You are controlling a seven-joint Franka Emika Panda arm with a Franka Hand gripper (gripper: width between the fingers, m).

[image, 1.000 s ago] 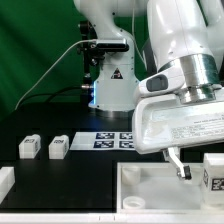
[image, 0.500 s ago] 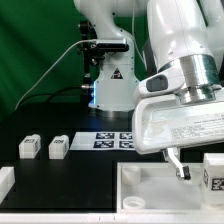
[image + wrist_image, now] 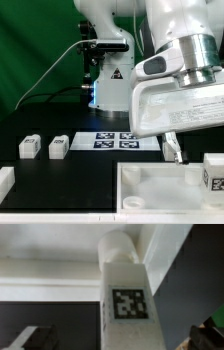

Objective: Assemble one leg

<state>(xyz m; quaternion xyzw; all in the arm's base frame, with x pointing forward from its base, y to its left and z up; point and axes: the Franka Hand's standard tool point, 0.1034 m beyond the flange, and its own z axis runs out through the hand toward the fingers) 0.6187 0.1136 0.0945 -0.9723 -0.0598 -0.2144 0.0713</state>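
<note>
**Operator:** Where is the leg I'm after?

**Guide:** The leg (image 3: 128,303) fills the middle of the wrist view, with its marker facing the camera. I judge it to be the same leg (image 3: 212,172) that sits at the worktop's near edge, toward the corner on the exterior view's right. It stands in the corner socket of the large white panel (image 3: 140,168).

**Operator:** Is the gripper on it yet?

**Guide:** No. Your gripper (image 3: 174,153) hangs above the panel with its fingers spread. In the wrist view one blurred finger shows on each side of the leg, and neither seems to touch it.

**Operator:** How do I take it cleanly?

**Guide:** Centre the leg between the fingers and square them to its long flat faces, not its rounded end. Then come straight down. One finger probably has to slip in beside the panel's wall, so keep the gripper wide until you are low. Close gently and check the leg sits straight in the grasp, because a tilted leg will likely fight you at the panel's corner. Leave alone the marker board (image 3: 115,140), the leg by the left edge (image 3: 29,147) and its neighbour (image 3: 58,147).
</note>
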